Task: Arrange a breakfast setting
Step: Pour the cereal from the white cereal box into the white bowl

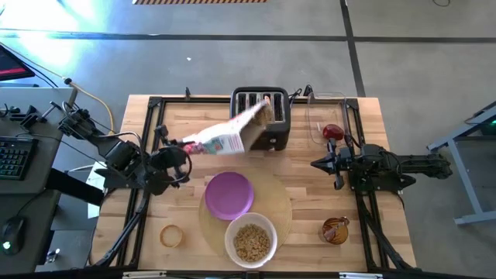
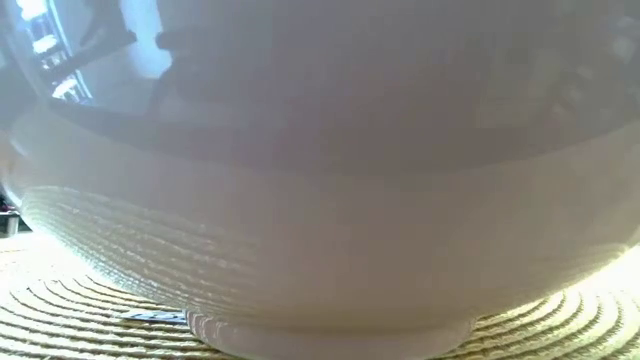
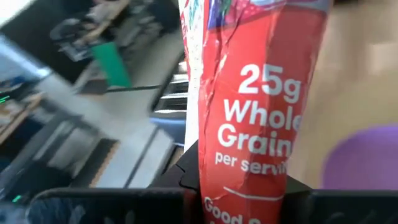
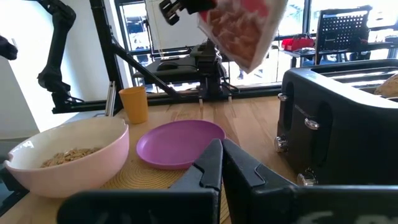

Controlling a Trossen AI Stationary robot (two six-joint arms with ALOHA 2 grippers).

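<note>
My left gripper [image 1: 180, 157] is clamped on the cereal bag [image 1: 232, 133], tilted beside the toaster [image 1: 262, 116]; bowl [image 1: 250, 239] holds cereal on the mat [image 1: 280, 203]; right gripper [image 1: 319, 164] waits, fingers together; I judge the bag could strike the toaster.

Bowl [image 1: 251, 239] and plate [image 1: 229, 194] on mat [image 1: 279, 203].

Both arms are matte black with blocky, jointed housings. The left arm [image 1: 128, 163] has a bulky, rounded wrist section nearest the toaster [image 1: 262, 116]. The right gripper [image 4: 222, 163] has two tapered black fingers, each with angular, ribbed inner faces.
</note>
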